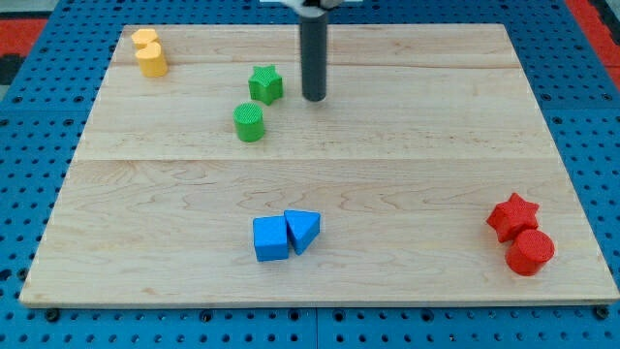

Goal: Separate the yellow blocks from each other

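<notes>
Two yellow blocks sit touching each other at the board's top left corner: one [145, 39] at the back, its shape unclear, and a yellow heart [152, 61] just in front of it. My tip [314, 98] rests on the board in the upper middle, far to the right of the yellow blocks. It stands just right of a green star [265, 84] and does not touch it.
A green cylinder [249, 122] sits below the green star. A blue cube [270, 238] and a blue triangular block [303, 230] touch near the bottom middle. A red star [512, 215] and a red cylinder [530, 251] sit at the bottom right. The wooden board [407, 174] lies on a blue pegboard.
</notes>
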